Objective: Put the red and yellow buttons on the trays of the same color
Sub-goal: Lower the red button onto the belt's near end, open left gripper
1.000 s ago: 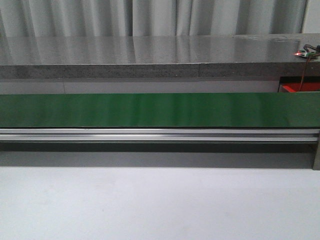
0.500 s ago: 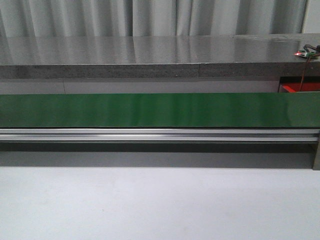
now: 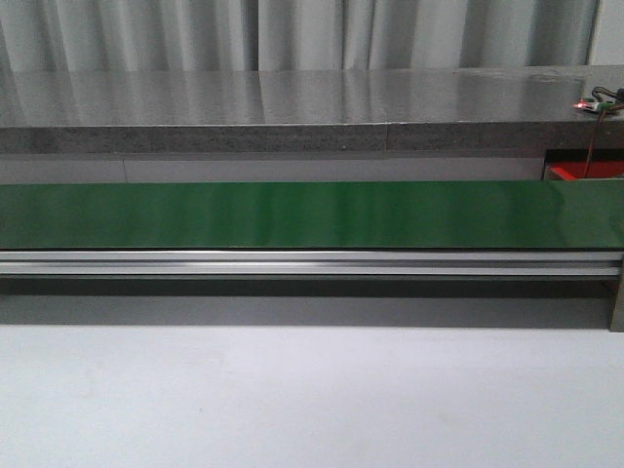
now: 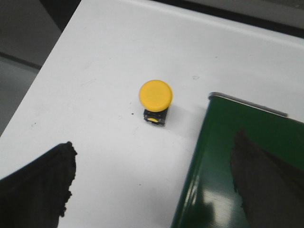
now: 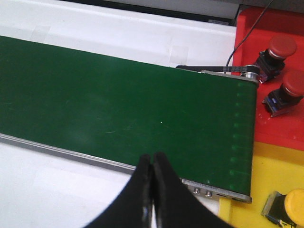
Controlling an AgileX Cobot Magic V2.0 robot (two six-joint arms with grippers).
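Observation:
In the left wrist view a yellow button (image 4: pixel 155 95) with a black base stands on the white table, just off the end of the green belt (image 4: pixel 247 161). My left gripper (image 4: pixel 152 185) is open, one finger over the table and one over the belt, and the button lies ahead of the gap, untouched. In the right wrist view my right gripper (image 5: pixel 151 159) is shut on nothing above the belt's near rail. Beyond the belt's end, a red tray (image 5: pixel 280 128) holds two red buttons (image 5: pixel 282 45) (image 5: pixel 294 83). A yellow tray (image 5: pixel 266 175) holds another yellow button (image 5: pixel 293 203).
The front view shows the long green conveyor belt (image 3: pixel 292 214) with its aluminium rail, a grey counter (image 3: pixel 292 107) behind it, and a sliver of the red tray (image 3: pixel 583 172) at the right. A cable (image 5: pixel 247 28) runs over the red tray. Neither arm appears in the front view.

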